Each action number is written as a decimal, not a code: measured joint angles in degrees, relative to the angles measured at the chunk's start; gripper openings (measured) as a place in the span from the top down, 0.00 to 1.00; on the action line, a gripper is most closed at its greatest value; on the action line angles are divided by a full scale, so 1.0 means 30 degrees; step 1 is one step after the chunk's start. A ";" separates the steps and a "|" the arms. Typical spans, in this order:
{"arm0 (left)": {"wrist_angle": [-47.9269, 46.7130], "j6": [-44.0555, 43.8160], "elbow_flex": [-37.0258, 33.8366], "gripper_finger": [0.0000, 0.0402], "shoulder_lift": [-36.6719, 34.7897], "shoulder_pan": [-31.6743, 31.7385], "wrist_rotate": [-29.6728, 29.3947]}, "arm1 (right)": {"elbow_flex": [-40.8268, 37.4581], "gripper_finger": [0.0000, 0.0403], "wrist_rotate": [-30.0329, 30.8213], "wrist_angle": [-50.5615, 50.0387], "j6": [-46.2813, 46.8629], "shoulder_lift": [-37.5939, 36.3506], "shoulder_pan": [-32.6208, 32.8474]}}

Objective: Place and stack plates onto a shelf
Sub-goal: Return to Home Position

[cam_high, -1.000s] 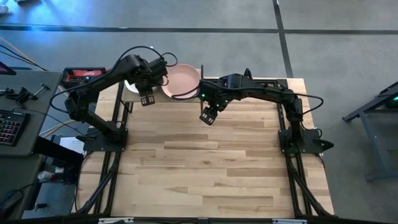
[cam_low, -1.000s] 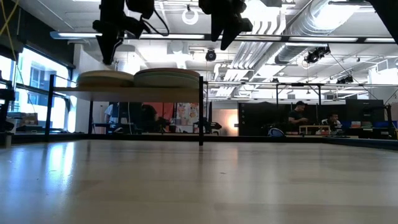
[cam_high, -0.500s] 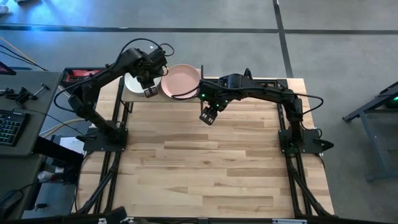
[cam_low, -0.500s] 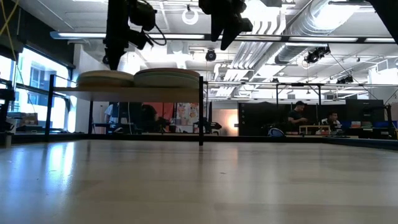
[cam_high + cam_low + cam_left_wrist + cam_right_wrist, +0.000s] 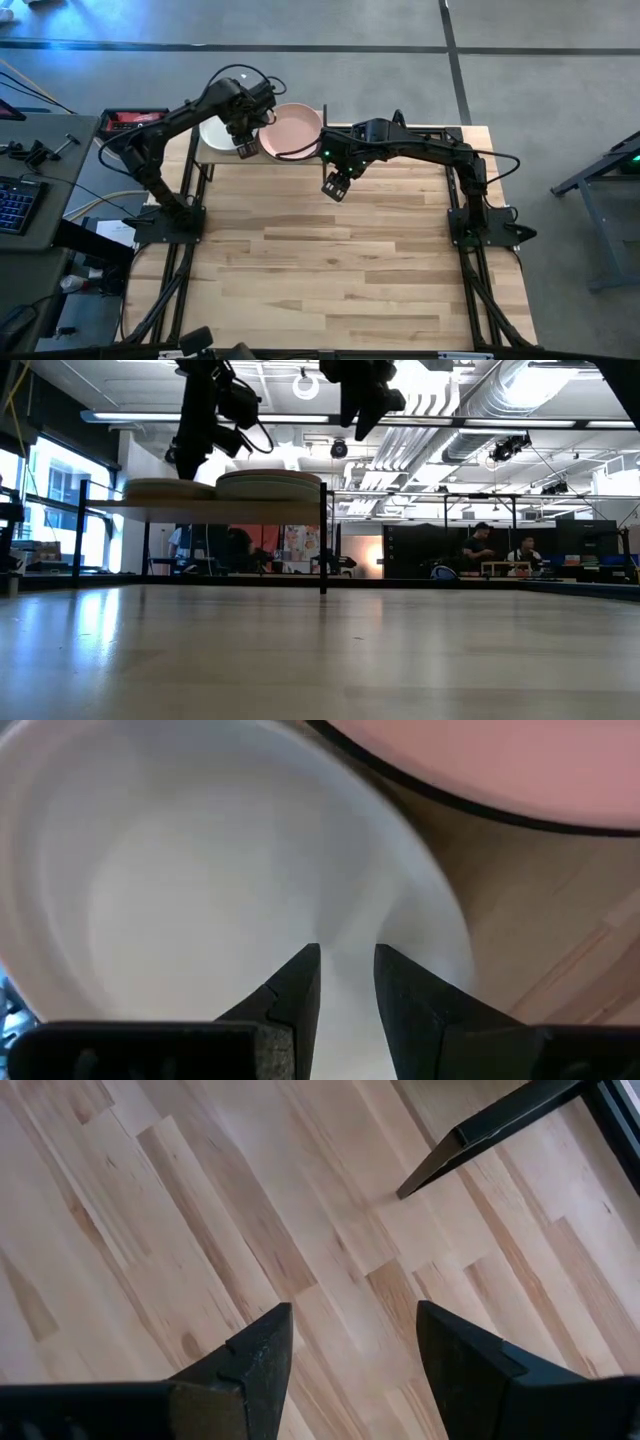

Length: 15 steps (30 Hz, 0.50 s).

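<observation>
Two stacks of plates rest on the shelf point(image 5: 220, 506) at the table's far edge. The left stack point(image 5: 168, 488) has a white plate point(image 5: 216, 132) on top. The right stack point(image 5: 270, 483) is topped by a pink plate point(image 5: 292, 130). My left gripper point(image 5: 347, 965) hovers just above the white plate point(image 5: 200, 890), over the rim nearest the pink plate point(image 5: 520, 760); its fingers are a narrow gap apart with nothing between them. My right gripper point(image 5: 335, 187) is open, raised over bare tabletop just in front of the shelf's right end.
The shelf's black posts point(image 5: 323, 540) stand at its corners, and one black metal bar point(image 5: 490, 1125) shows in the right wrist view. The plank tabletop point(image 5: 330, 270) stretches toward the near edge. A side desk with tools point(image 5: 30, 170) stands to the left, and people are in the room behind.
My left gripper has moved toward the far edge and a little right, coming down from in front of the shelf to just over the white plate. The right arm and both stacks have kept still.
</observation>
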 joint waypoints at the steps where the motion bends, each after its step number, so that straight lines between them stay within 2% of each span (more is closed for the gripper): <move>1: -0.0017 0.0000 0.0000 0.78 0.0033 0.0000 0.0002 | 0.0000 0.53 -0.0001 -0.0058 -0.0001 0.0000 -0.0028; 9: -0.0566 -0.0517 0.0031 0.78 -0.0059 -0.0007 0.0009 | 0.0000 0.53 0.0066 -0.0076 -0.0153 0.0000 -0.0045; 15: -0.1849 -0.1421 0.1453 0.78 -0.0051 -0.0036 0.0039 | 0.0000 0.53 0.0204 0.0049 -0.0370 0.0000 -0.0045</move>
